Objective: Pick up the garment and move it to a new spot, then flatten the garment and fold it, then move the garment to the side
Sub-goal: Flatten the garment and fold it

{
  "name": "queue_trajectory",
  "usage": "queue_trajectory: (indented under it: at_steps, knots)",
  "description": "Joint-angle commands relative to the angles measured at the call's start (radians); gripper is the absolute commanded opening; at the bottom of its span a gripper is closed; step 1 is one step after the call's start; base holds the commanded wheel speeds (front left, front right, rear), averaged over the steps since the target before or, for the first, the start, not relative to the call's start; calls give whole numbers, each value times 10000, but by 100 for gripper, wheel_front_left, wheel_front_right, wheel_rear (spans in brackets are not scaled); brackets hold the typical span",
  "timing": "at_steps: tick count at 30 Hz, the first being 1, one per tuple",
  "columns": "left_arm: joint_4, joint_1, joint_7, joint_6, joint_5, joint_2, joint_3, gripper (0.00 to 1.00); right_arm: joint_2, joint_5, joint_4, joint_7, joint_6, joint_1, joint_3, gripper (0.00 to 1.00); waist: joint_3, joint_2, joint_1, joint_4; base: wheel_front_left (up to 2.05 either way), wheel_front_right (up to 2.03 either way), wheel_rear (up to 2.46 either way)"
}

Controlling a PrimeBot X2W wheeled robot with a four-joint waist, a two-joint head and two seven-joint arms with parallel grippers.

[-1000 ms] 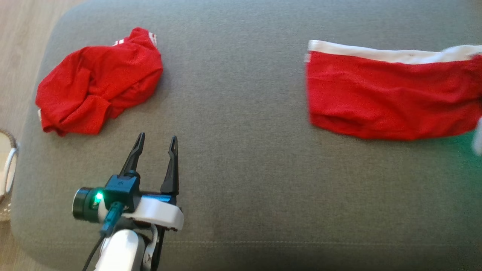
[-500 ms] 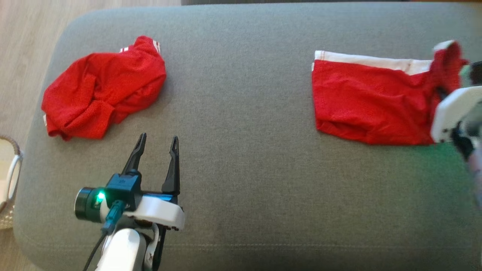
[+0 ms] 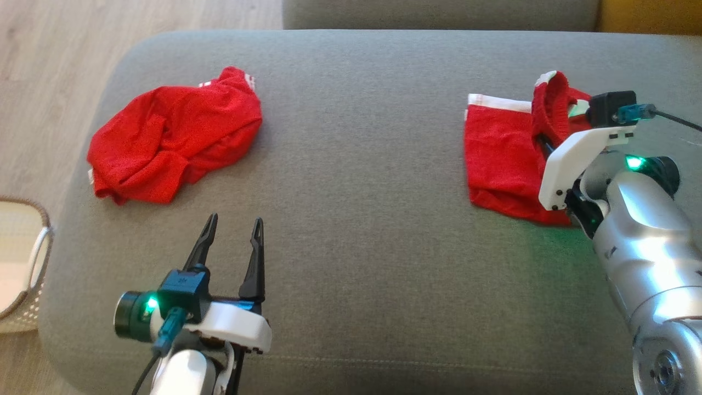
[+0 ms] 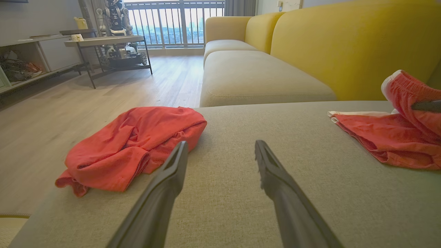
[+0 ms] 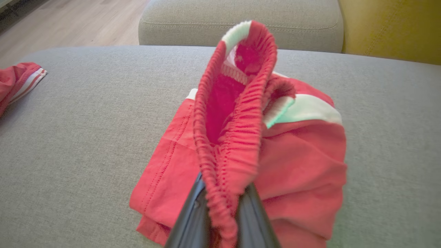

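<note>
The garment (image 3: 499,159) is a pair of red shorts with a white side stripe, lying at the right of the grey cushion (image 3: 356,181). My right gripper (image 3: 543,141) is shut on its elastic waistband, which stands lifted and curled over the flat part (image 5: 303,162). In the right wrist view the two dark fingers (image 5: 193,220) pinch the gathered band (image 5: 237,113). My left gripper (image 3: 233,230) hovers open and empty near the cushion's front left, fingers (image 4: 172,172) apart, with the shorts (image 4: 389,137) far to its right.
A second red garment (image 3: 175,142) lies crumpled at the cushion's back left, just ahead of my left gripper. A woven basket (image 3: 22,263) stands on the wooden floor at the left. A yellow sofa (image 4: 344,44) rises behind the cushion.
The camera has shifted. My right arm has come into view, carrying the waistband end up and leftward over the shorts, so the flat part looks shorter. The left gripper stays open in place.
</note>
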Motion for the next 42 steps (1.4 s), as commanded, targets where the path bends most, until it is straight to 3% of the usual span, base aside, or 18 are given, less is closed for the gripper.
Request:
queue_trajectory:
  at_steps: [1,12,21,22,23,24,33,42]
  knots:
    - [-291,-249,-59,-1,104,-2,336,100,176,134,-269,-50,-6,-593,176,0,47,0,1,196,0,0,0]
    - [-98,-390,-59,5,-21,-70,239,100,67,530,-269,-170,-6,-483,47,0,491,0,1,976,0,0,0]
    - [-15,-575,-59,18,8,-99,131,100,66,618,-269,-176,-6,-305,-100,0,792,0,1,1240,0,0,0]
    - [6,-598,-59,18,15,-102,106,100,62,616,-269,-185,-6,-289,-104,33,801,0,1,1246,0,0,0]
    - [25,-621,-59,20,15,-104,91,100,71,620,-269,-199,-6,-280,-111,84,804,0,1,1239,0,0,0]
    - [44,-641,-59,29,12,-106,88,100,99,639,-269,-213,-6,-263,-124,100,793,0,1,1214,0,0,0]
    - [114,-625,-59,64,18,-114,197,100,488,971,-272,-477,-6,-324,161,100,348,0,1,598,0,0,0]
    - [-38,-367,-59,81,7,-74,510,100,608,1646,-616,-1033,-6,-413,873,100,-375,0,1,-502,0,0,0]
